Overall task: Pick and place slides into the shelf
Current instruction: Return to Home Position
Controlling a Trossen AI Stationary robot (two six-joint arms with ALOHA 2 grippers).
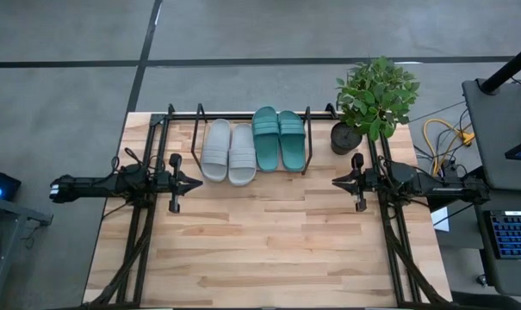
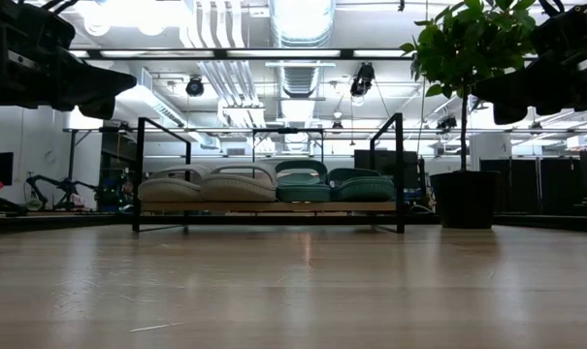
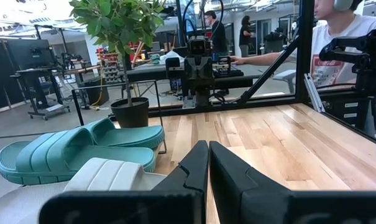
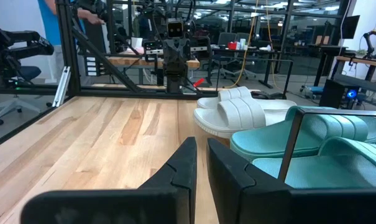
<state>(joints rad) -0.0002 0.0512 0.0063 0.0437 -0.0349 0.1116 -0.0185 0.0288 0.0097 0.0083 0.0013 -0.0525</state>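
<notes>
Left gripper [image 1: 198,182] and right gripper [image 1: 336,182] hover clenched and empty, well apart from the shelf [image 1: 196,138]. Grey slides [image 1: 229,152] and green slides [image 1: 278,139] sit side by side on it. Rubber is likely light, flexible and grippy; the wide strap is the best place to grasp.

So the shelf [image 1: 197,138] sat in the upper middle of the high view, at the table's [image 1: 269,250] far edge. On it, side by side: the left pair of slides [image 1: 229,152] and the right pair of slides [image 1: 279,140]. The potted plant [image 1: 376,95] stood just right of the shelf. The left gripper [image 1: 195,182] was at mid-left and the right gripper [image 1: 336,182] at mid-right, both just below the shelf's ends.
</notes>
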